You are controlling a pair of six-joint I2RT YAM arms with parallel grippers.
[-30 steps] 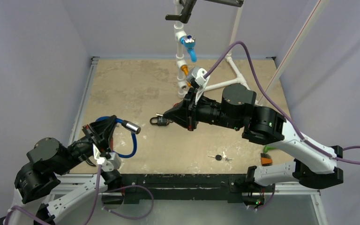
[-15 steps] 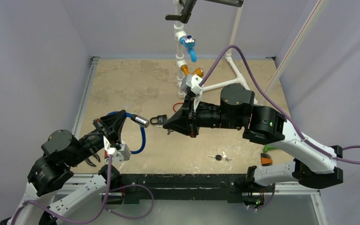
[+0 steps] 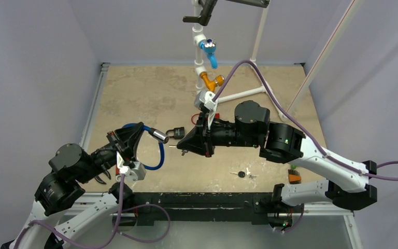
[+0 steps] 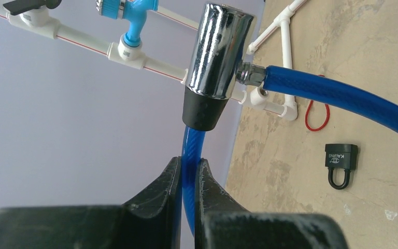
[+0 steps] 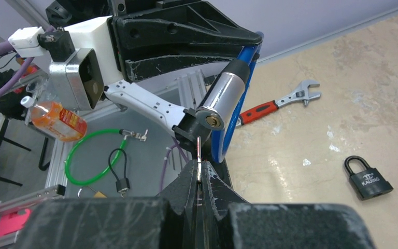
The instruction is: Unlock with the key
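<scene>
Cable lock (image 3: 160,136) nearer key (image 5: 199,150) over beige tabletop (image 3: 134,93); left jaws tight on lock, right jaws on key.

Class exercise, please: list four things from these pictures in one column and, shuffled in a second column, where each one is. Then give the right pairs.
Things
1. key
2. blue cable lock
3. black padlock
4. blue tap

Places
a. mounted on the white pipe
b. pinched in the right gripper
c. lying on the table
d. held by the left gripper

Pairs: 1-b, 2-d, 3-c, 4-a
</scene>
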